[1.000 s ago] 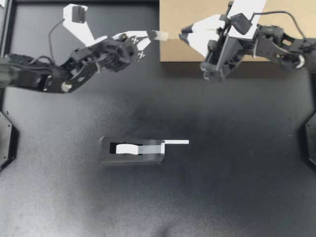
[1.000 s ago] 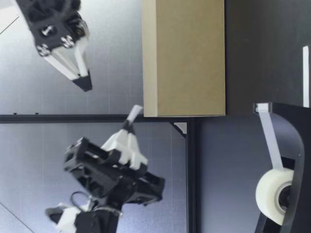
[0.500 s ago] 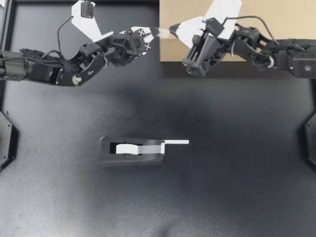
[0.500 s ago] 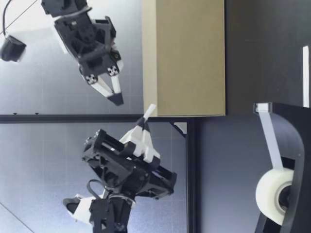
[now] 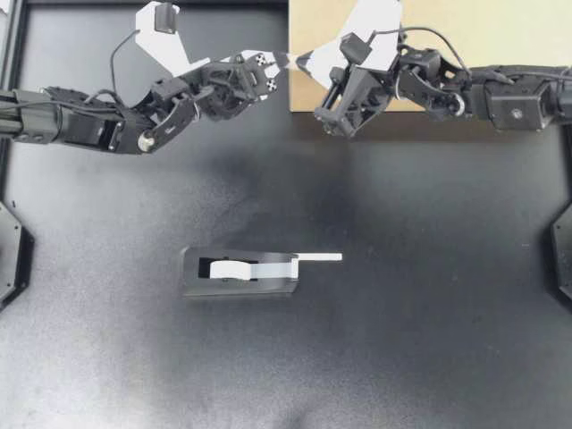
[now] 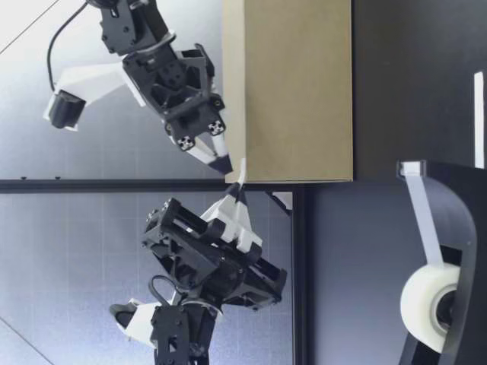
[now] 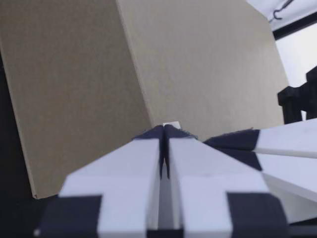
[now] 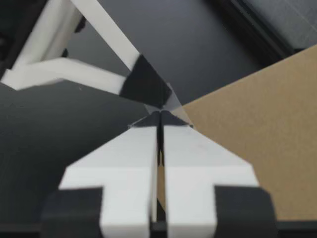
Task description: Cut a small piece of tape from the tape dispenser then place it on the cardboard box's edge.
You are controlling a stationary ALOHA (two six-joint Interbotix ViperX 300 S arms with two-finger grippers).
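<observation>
Top view: the tape piece [image 5: 284,60] is held just above the cardboard box [image 5: 509,31] at its edge on my left arm's side, long axis running arm to arm. My left gripper [image 5: 271,63] pinches one end. My right gripper [image 5: 302,61], fingers pressed together, meets the other end from over the box. Pressing down looks next; the tape dispenser [image 5: 239,271] sits well apart

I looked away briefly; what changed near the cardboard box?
My right gripper swung across the brown cardboard box to meet my left gripper, which edged closer to the box corner holding the small white tape strip. The black tape dispenser stayed put.
</observation>
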